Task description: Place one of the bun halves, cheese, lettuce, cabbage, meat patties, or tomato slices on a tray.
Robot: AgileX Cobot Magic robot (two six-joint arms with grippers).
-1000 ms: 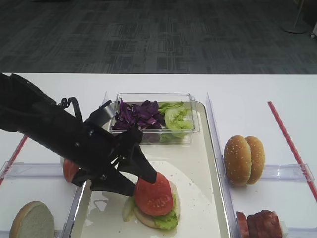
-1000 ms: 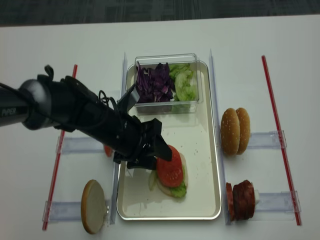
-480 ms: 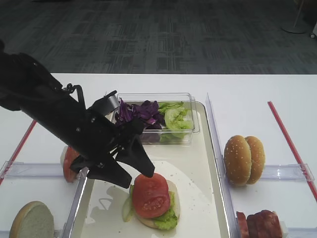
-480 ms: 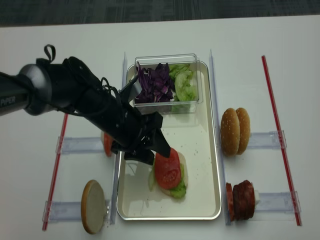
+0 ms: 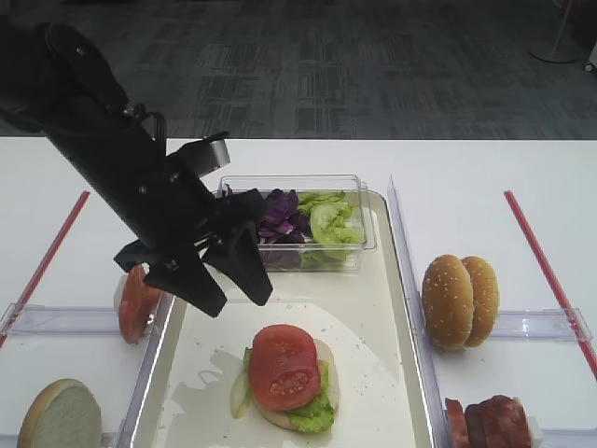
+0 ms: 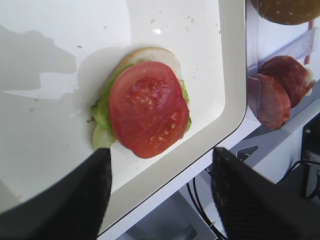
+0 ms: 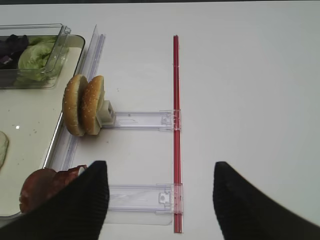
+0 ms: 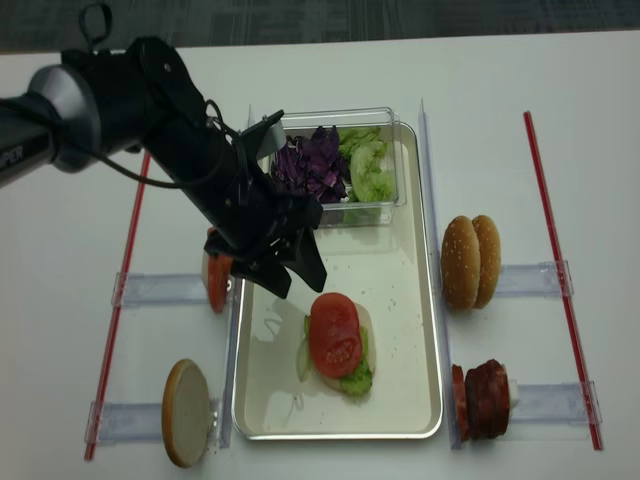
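A tomato slice (image 5: 284, 366) (image 8: 335, 333) (image 6: 147, 107) lies flat on lettuce (image 6: 102, 107) and a bun half (image 6: 150, 54) in the cream tray (image 5: 373, 308) (image 8: 400, 300). My left gripper (image 5: 235, 301) (image 8: 300, 287) (image 6: 161, 152) hangs open above and behind this stack, touching nothing. My right gripper (image 7: 160, 167) is open over bare table, right of the meat patties (image 7: 42, 187) (image 8: 482, 400). More tomato slices (image 5: 135, 301) stand in a left rack. Cabbage (image 5: 270, 213) and lettuce (image 5: 331, 224) fill a clear tub. Cheese is out of view.
Two sesame bun halves (image 5: 459, 301) (image 7: 82, 105) stand on edge right of the tray. A pale bun half (image 5: 61, 415) stands at the front left. Clear plastic racks (image 7: 140, 120) and red strips (image 7: 175, 125) (image 8: 120, 300) lie on both sides.
My left gripper has risen and drawn back towards the tub, leaving the tomato slice lying flat on the stack. The slice was tilted at its fingertips a second ago.
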